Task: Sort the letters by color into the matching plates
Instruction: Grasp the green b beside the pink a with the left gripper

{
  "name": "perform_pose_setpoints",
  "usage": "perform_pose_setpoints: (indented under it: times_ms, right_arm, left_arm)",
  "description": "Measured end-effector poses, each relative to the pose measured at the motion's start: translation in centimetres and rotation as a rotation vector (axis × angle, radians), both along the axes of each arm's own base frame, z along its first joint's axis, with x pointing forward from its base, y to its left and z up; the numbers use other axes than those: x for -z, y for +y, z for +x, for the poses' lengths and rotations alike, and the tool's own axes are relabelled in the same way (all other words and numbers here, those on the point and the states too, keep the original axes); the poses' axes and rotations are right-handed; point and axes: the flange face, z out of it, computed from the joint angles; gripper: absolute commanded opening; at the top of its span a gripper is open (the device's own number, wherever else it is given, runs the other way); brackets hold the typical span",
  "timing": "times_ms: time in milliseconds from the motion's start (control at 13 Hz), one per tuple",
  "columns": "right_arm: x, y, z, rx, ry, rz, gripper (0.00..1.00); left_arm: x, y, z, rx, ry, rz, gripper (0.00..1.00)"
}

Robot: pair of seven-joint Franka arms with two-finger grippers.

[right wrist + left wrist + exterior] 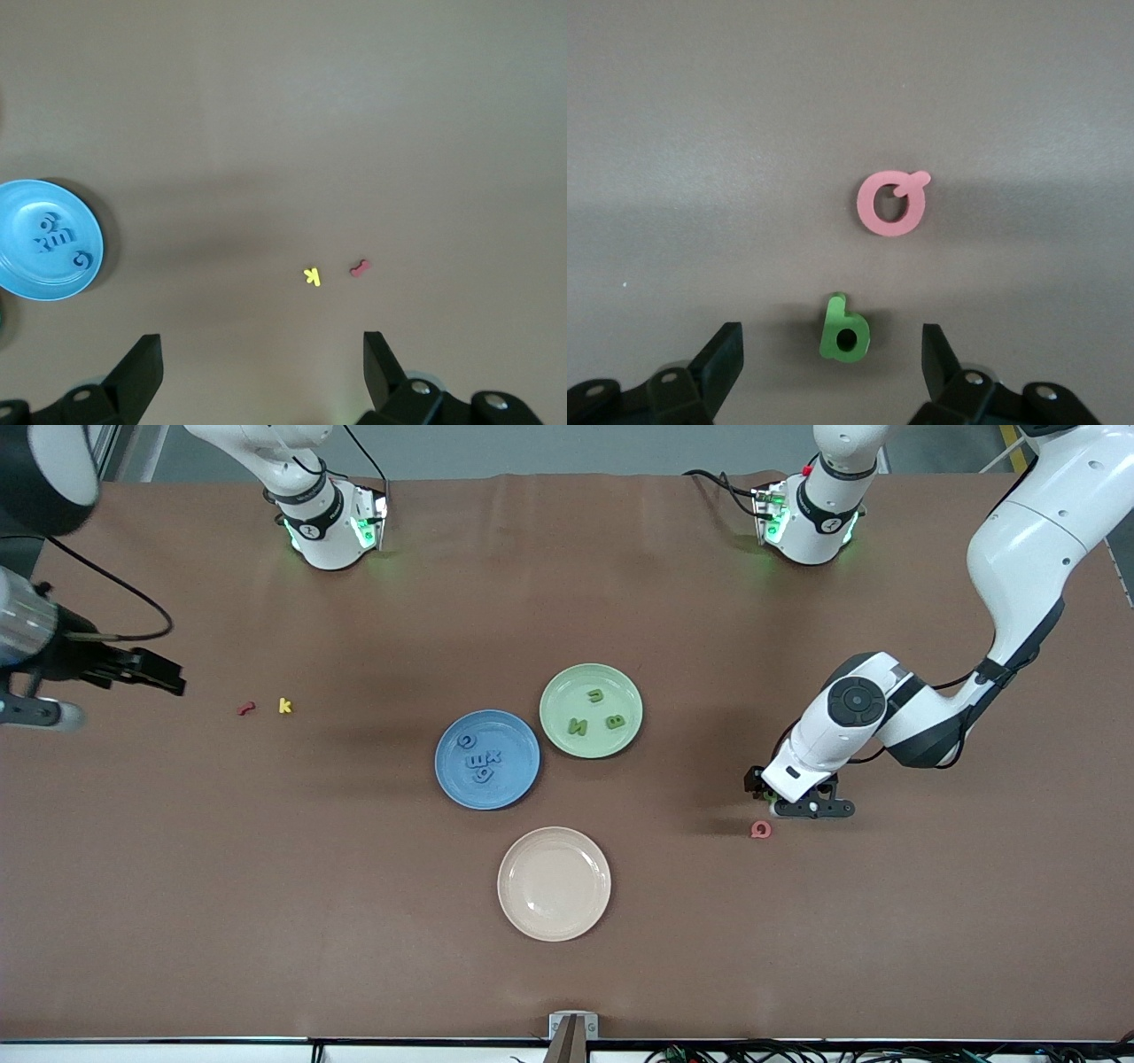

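Fingers (719,365) of the left gripper (802,808) spread wide, low over the table, straddling a green letter b (843,330) that lies flat just beside a pink letter Q (760,830), toward the left arm's end. Green plate (625,731) holds three green letters; blue plate (524,779) close beside it holds four blue ones. Right gripper (261,372) moves, fingers wide, above the table near a yellow k (284,706).

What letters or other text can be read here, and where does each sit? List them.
"k": yellow letter on the table.
"Q": pink letter on the table.
"b": green letter between the open left gripper fingers.
"U", "N", "B": green letters in the green plate.
Blue letters in the blue plate: overlapping, partly readable, with an "m" among them.
Red letter: unreadable.
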Motion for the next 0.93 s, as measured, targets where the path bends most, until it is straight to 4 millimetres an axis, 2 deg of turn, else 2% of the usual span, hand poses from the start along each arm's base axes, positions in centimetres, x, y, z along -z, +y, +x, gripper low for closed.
perform_pose_setpoints:
  times_ms: [154, 308, 617, 925]
  right_arm:
    - [-2.3, -0.3, -0.2, 0.004, -0.004, 0.002, 1.0]
    - [-3.3, -0.3, -0.2, 0.003, -0.01, 0.003, 1.0]
    - [-2.9, -0.6, 0.5, 0.008, -0.01, 0.006, 1.0]
    - [-4.6, -0.3, 0.6, 0.003, -0.041, 0.013, 1.0]
  left_arm:
    - [0.7, 0.1, 0.0, 0.002, 0.0, -0.008, 0.66]
    - [1.5, -0.1, -0.1, 0.005, 0.003, -0.017, 0.56]
    - [1.7, -0.5, -0.2, 0.011, 0.003, -0.018, 0.32]
    - [1.6, -0.5, -0.1, 0.01, 0.0, -0.02, 0.19]
